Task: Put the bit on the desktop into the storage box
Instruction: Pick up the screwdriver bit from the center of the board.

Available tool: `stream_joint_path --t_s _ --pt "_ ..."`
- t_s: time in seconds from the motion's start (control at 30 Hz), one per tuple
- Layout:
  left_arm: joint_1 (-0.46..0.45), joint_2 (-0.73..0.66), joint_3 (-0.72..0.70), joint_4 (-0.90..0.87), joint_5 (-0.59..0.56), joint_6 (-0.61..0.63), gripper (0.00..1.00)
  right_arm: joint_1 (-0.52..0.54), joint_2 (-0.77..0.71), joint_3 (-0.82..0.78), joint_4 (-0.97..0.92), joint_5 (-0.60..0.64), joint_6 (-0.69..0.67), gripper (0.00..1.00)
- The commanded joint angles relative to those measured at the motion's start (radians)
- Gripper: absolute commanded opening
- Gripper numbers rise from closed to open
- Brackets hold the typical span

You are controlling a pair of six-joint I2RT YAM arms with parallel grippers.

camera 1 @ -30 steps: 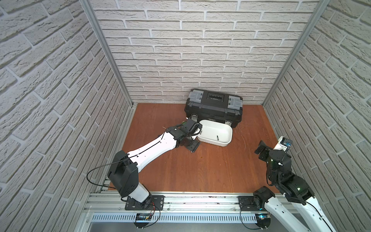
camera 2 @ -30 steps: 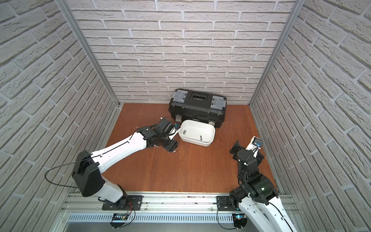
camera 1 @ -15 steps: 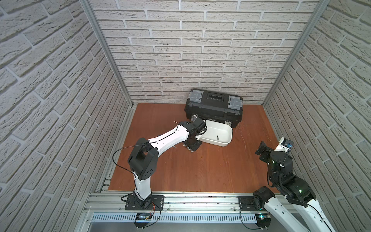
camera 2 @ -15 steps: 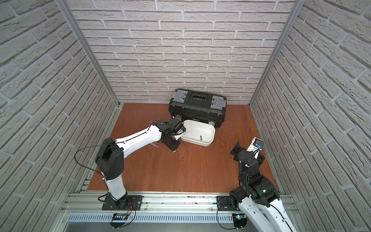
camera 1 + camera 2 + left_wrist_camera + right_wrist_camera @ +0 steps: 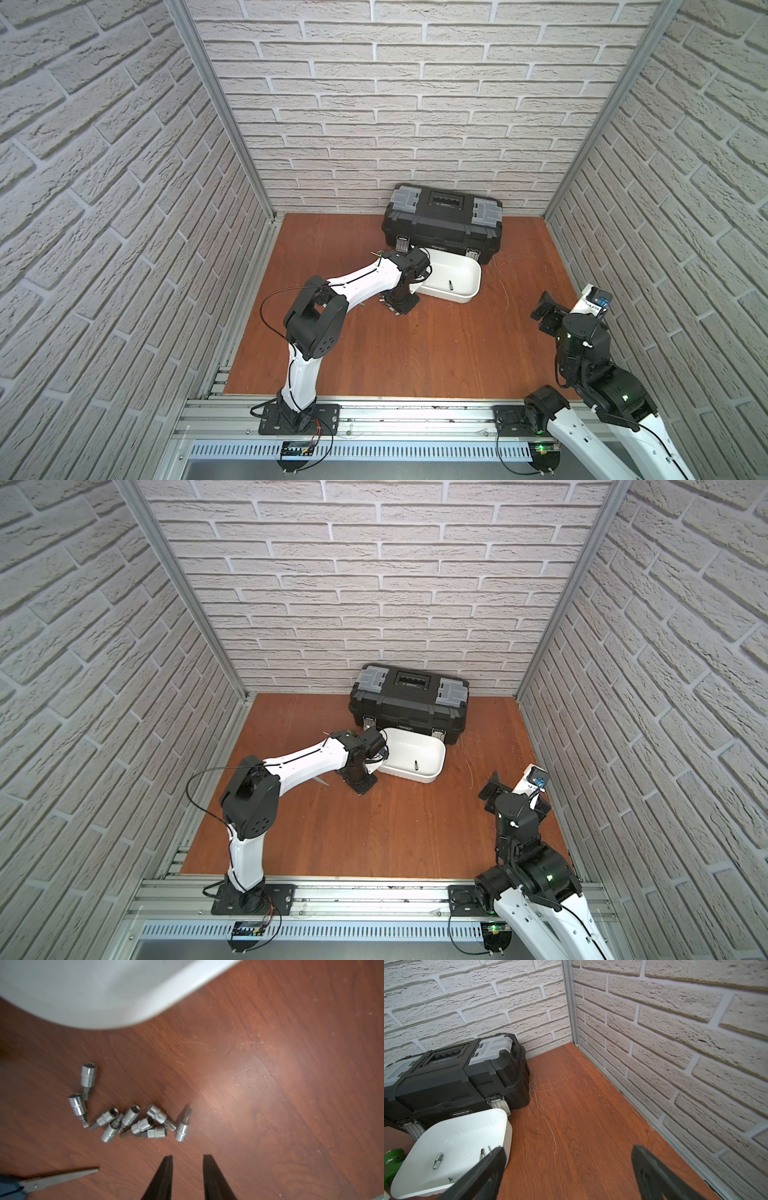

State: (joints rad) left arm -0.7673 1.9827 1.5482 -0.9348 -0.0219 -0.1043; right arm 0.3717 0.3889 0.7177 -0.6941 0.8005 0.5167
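Several silver socket bits lie in a loose heap on the reddish-brown desktop, just outside the white storage box. My left gripper points down at the board beside the heap. Its jaws stand a narrow gap apart with nothing between them. In both top views the left gripper is at the box's left end. A few bits lie inside the box; one dark bit shows from above. My right gripper hangs wide open and empty at the right.
A black toolbox with grey latches stands against the back wall, right behind the box. Scissors with a blue handle lie near the heap. A green object sits left of the box. Brick walls close three sides.
The left arm's elbow has lifted and swung right, so the wrist now stands steeply over the heap beside the box. The right arm has hardly moved.
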Motion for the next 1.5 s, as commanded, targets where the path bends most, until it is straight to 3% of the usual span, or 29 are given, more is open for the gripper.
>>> stream_joint_path --t_s 0.0,0.43,1.47 --pt "0.005 0.019 0.011 0.002 -0.004 0.018 0.27 -0.003 0.002 0.025 0.013 0.019 -0.004 0.98" --pt "0.005 0.046 -0.048 0.065 0.001 0.020 0.21 -0.004 0.017 0.030 0.022 0.014 -0.002 0.98" --pt "-0.010 0.098 -0.065 0.072 -0.018 0.009 0.27 -0.004 0.028 0.025 0.025 0.006 0.004 0.98"
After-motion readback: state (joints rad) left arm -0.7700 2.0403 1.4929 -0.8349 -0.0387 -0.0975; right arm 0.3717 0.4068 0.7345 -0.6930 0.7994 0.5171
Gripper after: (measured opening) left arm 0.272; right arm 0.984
